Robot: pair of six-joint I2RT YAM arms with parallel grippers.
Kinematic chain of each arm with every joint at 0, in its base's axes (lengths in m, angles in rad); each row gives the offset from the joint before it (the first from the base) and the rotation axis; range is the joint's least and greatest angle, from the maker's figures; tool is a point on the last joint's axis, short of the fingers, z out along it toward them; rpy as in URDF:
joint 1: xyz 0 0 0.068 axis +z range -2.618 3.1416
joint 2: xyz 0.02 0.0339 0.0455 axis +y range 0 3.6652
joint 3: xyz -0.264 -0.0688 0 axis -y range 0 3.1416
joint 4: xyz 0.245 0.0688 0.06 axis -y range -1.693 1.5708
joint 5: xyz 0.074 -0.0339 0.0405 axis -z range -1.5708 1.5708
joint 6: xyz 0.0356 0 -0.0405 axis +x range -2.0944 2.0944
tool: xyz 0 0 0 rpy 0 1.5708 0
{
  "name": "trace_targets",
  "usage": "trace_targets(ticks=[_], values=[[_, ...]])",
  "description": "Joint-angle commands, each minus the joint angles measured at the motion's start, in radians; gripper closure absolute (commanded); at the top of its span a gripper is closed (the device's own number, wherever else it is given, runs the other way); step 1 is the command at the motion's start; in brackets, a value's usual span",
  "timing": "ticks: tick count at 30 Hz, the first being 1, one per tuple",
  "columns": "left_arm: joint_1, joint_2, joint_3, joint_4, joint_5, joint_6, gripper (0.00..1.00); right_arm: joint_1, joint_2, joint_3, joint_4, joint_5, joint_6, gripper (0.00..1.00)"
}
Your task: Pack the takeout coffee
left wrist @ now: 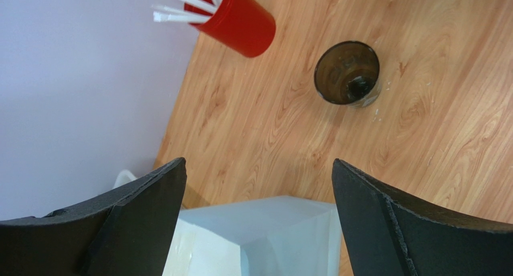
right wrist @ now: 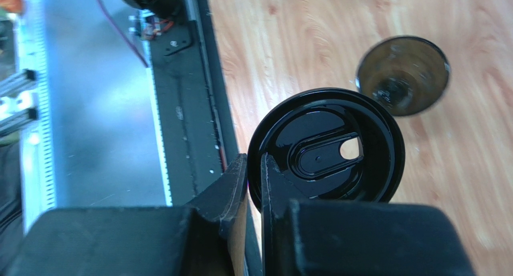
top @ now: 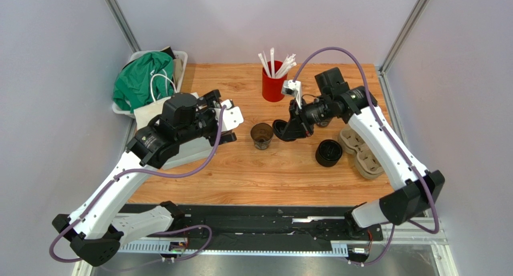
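The open cup [top: 262, 135], dark and see-through with no lid, stands upright near the middle of the wooden table [top: 241, 174]. In the right wrist view it [right wrist: 403, 75] sits just past the black lid [right wrist: 328, 146]. A small dark shape shows at its bottom, too unclear to name.

The lid is off the table, pinched at its rim by the right gripper [right wrist: 254, 167]. The jaws are nearly together, with only the rim's thickness between them. The lid is held on edge, its inner side with the oval recess and sip hole facing the wrist camera. From above, the lid [top: 282, 130] hangs just to the right of the open cup, and I cannot tell whether the 2 touch.

A 2nd cup, the lidded cup [top: 329, 152], stands on the table right of the open cup and just beside the brown pulp carrier [top: 363, 155], not in either slot.

The left gripper [left wrist: 258, 167] has its jaws spread wide and holds nothing. It hangs over the top of a white bag [left wrist: 265, 234], left of the open cup.

At the back stands the red cup [top: 272, 86] of white straws [top: 274, 62].
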Motion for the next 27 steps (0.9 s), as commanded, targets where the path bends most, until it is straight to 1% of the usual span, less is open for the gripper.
trace_targets(ticks=[1, 6, 9, 10, 13, 15, 17, 22, 27], values=[[-0.029, -0.008, -0.031, 0.072, 0.123, 0.094, 0.01, 0.001, 0.107, 0.138, -0.137, -0.194, -0.093, 0.90], [-0.041, 0.007, -0.098, 0.102, 0.226, 0.192, 0.01, 0.001, 0.200, 0.230, -0.270, -0.252, -0.167, 0.90], [-0.042, 0.018, -0.115, 0.120, 0.324, 0.206, 0.01, 0.001, 0.233, 0.250, -0.299, -0.262, -0.190, 0.90], [-0.042, 0.023, -0.115, 0.120, 0.385, 0.213, 0.01, 0.001, 0.238, 0.247, -0.301, -0.263, -0.193, 0.90], [-0.042, 0.029, -0.125, 0.147, 0.462, 0.204, 0.01, 0.001, 0.243, 0.238, -0.309, -0.276, -0.205, 0.90], [-0.053, 0.032, -0.144, 0.200, 0.458, 0.183, 0.01, 0.001, 0.232, 0.219, -0.310, -0.283, -0.216, 0.90], [-0.070, 0.044, -0.163, 0.221, 0.453, 0.198, 0.02, 0.001, 0.226, 0.207, -0.307, -0.299, -0.216, 0.90], [-0.134, 0.083, -0.180, 0.253, 0.415, 0.191, 0.05, 0.013, 0.229, 0.202, -0.321, -0.340, -0.228, 0.90], [-0.162, 0.112, -0.169, 0.273, 0.386, 0.180, 0.06, 0.047, 0.244, 0.190, -0.327, -0.338, -0.241, 0.90]])
